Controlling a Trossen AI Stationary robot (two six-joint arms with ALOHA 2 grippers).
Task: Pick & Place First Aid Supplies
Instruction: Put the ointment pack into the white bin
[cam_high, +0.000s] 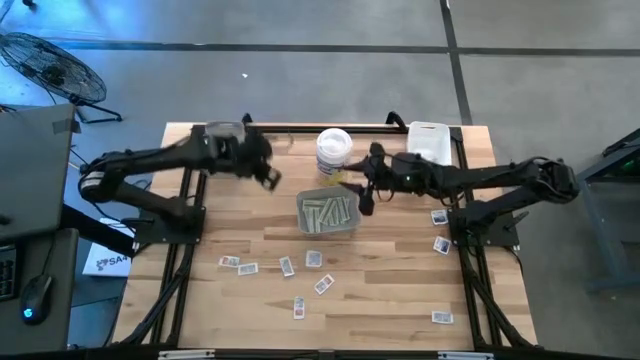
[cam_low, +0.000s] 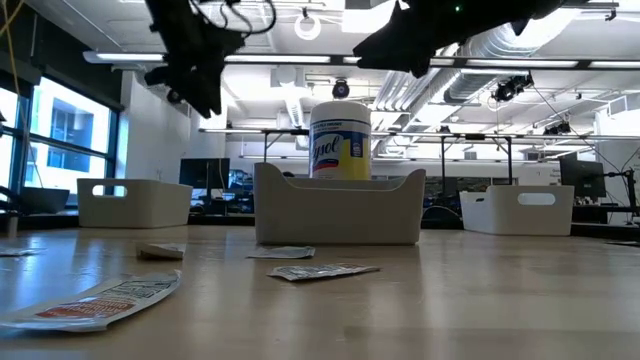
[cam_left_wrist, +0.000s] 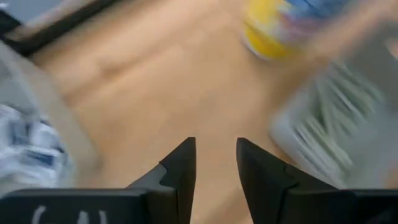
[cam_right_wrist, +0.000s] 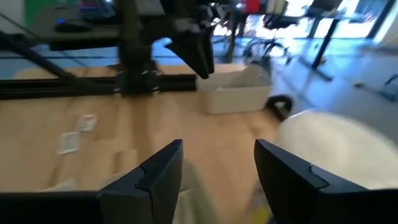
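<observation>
Nearest the low camera lies a flat printed packet (cam_low: 105, 298) on the counter (cam_low: 480, 310), with a crumpled strip (cam_low: 322, 271) and two more packets (cam_low: 281, 253) (cam_low: 161, 251) between it and the grey tray (cam_low: 338, 210).

Taking the grey tray (cam_high: 328, 212) at mid-counter as landmark: it already holds a sheaf of long pale strips (cam_high: 326, 213), so part of the sorting looks done. Just behind the tray stands the white wipes tub (cam_high: 333, 152) with its yellow label. A white tray (cam_high: 432, 140) sits at the counter's far right corner, and another tray (cam_high: 222, 133) at the far left holds some white squares, seen blurred in the left wrist view.

Left gripper (cam_high: 270, 177): raised, off the tray's far left corner; fingers (cam_left_wrist: 181, 168) slightly apart, nothing between them.

Right gripper (cam_high: 366, 203): raised, at the tray's right edge beside the tub; fingers (cam_right_wrist: 160, 171) partly open and empty.

Remaining work, as judged from the layout: a scatter of small white squares (cam_high: 287, 266) lies in front of the tray toward the counter's near edge, and three more (cam_high: 440, 217) lie to its right near the right arm's base. All of these have yet to be picked up, so the task appears perhaps half complete.
</observation>
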